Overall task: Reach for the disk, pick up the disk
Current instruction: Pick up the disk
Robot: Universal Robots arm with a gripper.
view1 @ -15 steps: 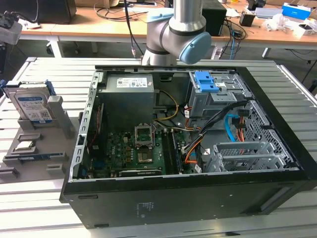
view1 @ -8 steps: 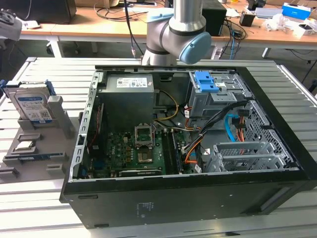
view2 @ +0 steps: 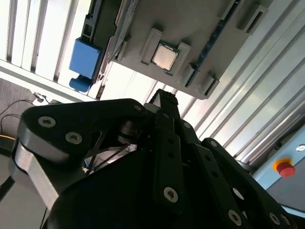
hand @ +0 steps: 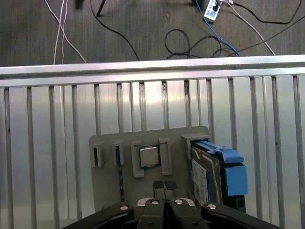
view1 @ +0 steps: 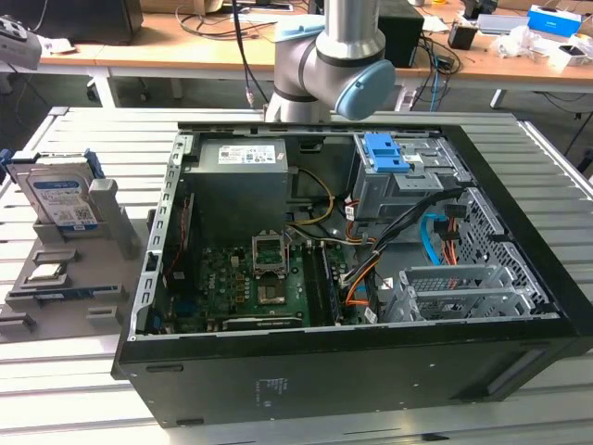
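Gripper (hand: 163, 185) closed, empty, arm (view1: 320, 65) approx. vert.

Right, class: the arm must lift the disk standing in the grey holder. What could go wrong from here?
The gripper looks lined up with the chip, not the disk; descending here could strike the chip. Its jaws look shut; unopened, they would hit the disk's edge. The disk stands on edge in the holder; an off-centre grip might tip it.
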